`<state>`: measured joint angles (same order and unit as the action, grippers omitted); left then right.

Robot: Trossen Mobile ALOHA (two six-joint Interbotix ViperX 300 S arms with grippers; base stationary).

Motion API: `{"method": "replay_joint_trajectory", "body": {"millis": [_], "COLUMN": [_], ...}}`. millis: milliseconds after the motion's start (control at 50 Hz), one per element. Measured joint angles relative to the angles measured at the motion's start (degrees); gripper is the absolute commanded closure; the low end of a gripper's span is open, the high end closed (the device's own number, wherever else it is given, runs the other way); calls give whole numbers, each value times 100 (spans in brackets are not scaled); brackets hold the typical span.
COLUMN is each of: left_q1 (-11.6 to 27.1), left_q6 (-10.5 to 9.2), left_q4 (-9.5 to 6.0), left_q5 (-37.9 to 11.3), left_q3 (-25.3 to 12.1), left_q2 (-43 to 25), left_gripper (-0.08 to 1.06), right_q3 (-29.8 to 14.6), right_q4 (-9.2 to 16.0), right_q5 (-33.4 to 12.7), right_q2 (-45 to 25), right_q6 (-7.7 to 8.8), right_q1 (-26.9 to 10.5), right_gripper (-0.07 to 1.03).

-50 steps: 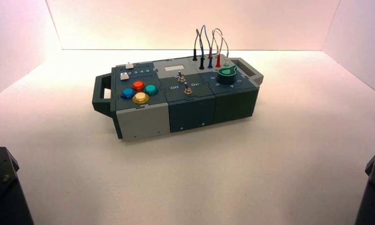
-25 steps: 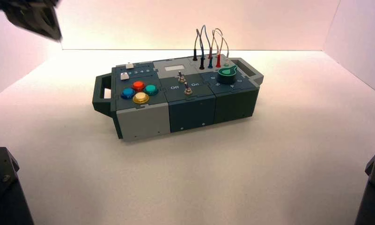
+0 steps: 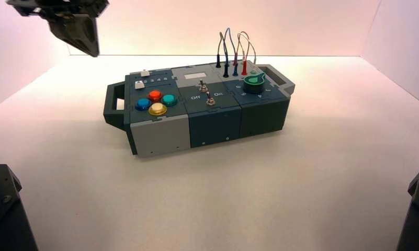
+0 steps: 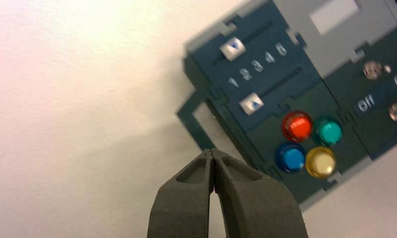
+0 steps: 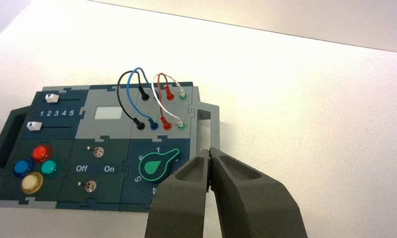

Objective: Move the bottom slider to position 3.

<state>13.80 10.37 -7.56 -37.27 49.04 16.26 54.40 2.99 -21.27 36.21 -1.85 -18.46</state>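
Observation:
The bottom slider [image 4: 251,103] is a small white knob on the dark teal panel, beside the coloured buttons. It sits at the digit 1 end of its track and also shows in the high view [image 3: 139,84] and the right wrist view [image 5: 33,126]. The digit 3 [image 4: 257,65] is printed in the row between the two sliders. My left gripper [image 3: 91,51] hangs above the table, left of and behind the box, apart from it. Its fingers [image 4: 213,153] are shut and empty. My right gripper [image 5: 209,151] is shut and empty, off the box's knob end.
The twin top slider [image 4: 232,48] sits on the farther track. Red, teal, blue and yellow buttons [image 3: 155,102] lie in front of the sliders. Two toggle switches [image 3: 206,93], a green knob [image 3: 254,82] and plugged wires [image 3: 233,52] fill the rest of the box. White walls enclose the table.
My left gripper has come into the high view at the top left and moved right and down toward the box. The box and slider have not moved.

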Motion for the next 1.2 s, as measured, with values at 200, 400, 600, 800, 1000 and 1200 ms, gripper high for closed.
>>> {"method": "replay_joint_trajectory", "body": {"millis": [200, 400, 600, 800, 1000, 1200], "left_q1": [378, 457, 448, 448, 448, 448], "left_q6": [-26, -26, 9, 53, 123, 123], "left_q4": [-9, -9, 0, 0, 9, 9], "left_q5": [-44, -44, -53, -53, -35, 0], "left_q3": [-26, -176, -308, -404, -527, -703], "left_q2": [-237, -404, -721, -1090, -1318, -1521], "left_gripper": [101, 101, 101, 101, 101, 101], "right_q3": [-9, -9, -9, -18, -18, -18], "right_q4": [9, 9, 9, 9, 9, 9], "right_q5": [-9, -35, -35, -53, -70, -70], "right_q2": [-9, -9, -9, -9, -9, -9], "right_q6": [9, 0, 0, 0, 0, 0], "right_q1": [-9, -9, 0, -9, 0, 0], "right_gripper": [99, 99, 99, 99, 99, 99]}}
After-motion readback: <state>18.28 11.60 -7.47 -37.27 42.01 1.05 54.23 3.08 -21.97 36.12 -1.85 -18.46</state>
